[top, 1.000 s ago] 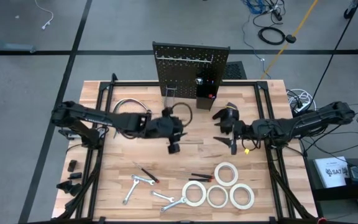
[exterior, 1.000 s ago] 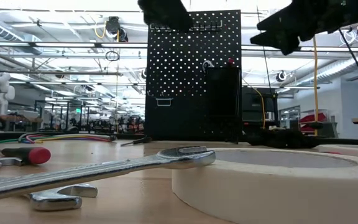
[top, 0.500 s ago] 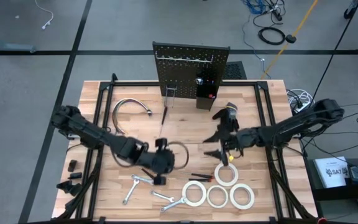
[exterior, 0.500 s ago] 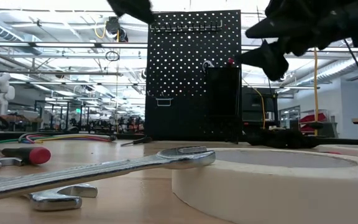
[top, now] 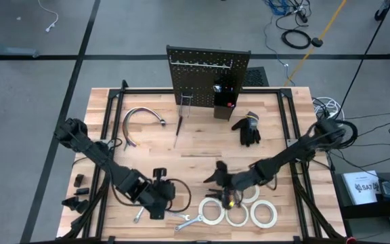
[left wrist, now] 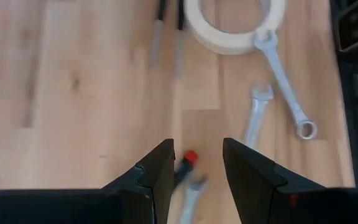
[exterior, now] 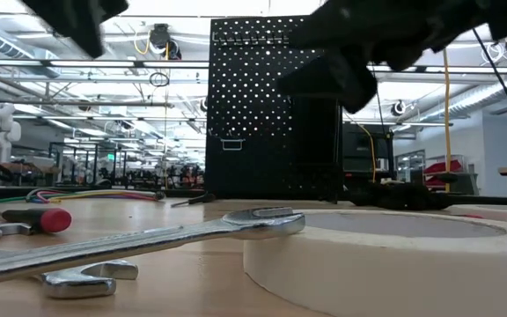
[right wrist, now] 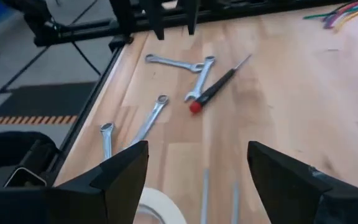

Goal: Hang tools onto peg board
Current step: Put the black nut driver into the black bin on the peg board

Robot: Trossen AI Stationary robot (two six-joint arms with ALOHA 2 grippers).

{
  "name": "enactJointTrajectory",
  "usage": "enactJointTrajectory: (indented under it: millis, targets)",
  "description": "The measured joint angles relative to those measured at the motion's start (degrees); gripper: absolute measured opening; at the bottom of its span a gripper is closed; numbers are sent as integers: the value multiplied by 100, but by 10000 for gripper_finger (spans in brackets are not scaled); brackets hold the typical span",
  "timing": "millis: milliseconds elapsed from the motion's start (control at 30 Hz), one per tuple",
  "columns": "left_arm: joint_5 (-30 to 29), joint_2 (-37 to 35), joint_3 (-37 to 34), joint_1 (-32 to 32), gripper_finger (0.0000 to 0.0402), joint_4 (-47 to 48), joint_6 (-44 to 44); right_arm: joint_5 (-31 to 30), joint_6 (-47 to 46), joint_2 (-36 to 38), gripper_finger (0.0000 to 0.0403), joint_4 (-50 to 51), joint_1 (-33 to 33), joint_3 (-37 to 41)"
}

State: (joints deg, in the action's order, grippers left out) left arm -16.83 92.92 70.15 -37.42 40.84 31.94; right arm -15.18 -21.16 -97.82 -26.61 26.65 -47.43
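Note:
The black peg board [top: 208, 73] stands upright at the table's far edge. Near the front edge lie silver wrenches [top: 189, 221], white tape rolls [top: 237, 215] and a thin red-ended screwdriver [right wrist: 219, 87]. My left gripper [top: 158, 209] hovers open over the left wrenches. In the left wrist view its fingers [left wrist: 196, 168] frame the screwdriver's red end [left wrist: 191, 158] and a wrench head [left wrist: 191, 193] without touching them. My right gripper [top: 215, 181] hangs wide open above the tape rolls, by two thin red-and-black tools [top: 217, 194]; its fingers [right wrist: 197, 180] hold nothing.
A black glove [top: 248, 129] lies right of the board, a curved bundle of coloured wires at the far left, and another screwdriver [top: 178, 129] in front of the board. Bare wood stretches across the table's middle. The black frame rails [top: 100, 169] border both sides.
Both grippers have come from the table's middle toward its near edge, sinking as they went. The left one has drifted toward the left wrenches, the right one toward the tape rolls and the table's centre. Both have stayed open, and no tool has moved.

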Motion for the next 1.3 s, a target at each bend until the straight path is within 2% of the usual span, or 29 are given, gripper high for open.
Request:
enactJointTrajectory:
  millis: [133, 233, 333, 500, 633, 733, 933, 1300]
  targets:
    - [1, 0, -487, -205, 139, -1315, 61, 14, 68, -373, 267, 506, 197, -597]
    - [-122, 1, -768, -227, 139, -2358, -109, -190, -222, -381, 267, 1747, 367, -922]
    - [-620, 101, -885, -141, 138, -2735, -237, -580, -807, -213, 267, 3285, 499, -1155]
    - [-1034, 463, -888, 161, 138, -3539, -1036, -555, -1603, -30, 267, 4730, 681, -1117]
    - [-794, 846, -888, 487, 138, -4292, -1548, -270, -1772, -30, 260, 4861, 835, -920]
    - [-440, 1056, -888, 655, 138, -4661, -1769, -344, -1724, -30, 252, 4697, 978, -831]
    - [-169, 1287, -888, 825, 138, -4905, -1882, -904, -1624, -33, 221, 4801, 1178, -823]
    - [-25, 1285, -886, 1167, 138, -5292, -2383, -857, -1747, -107, 155, 5239, 1161, -816]
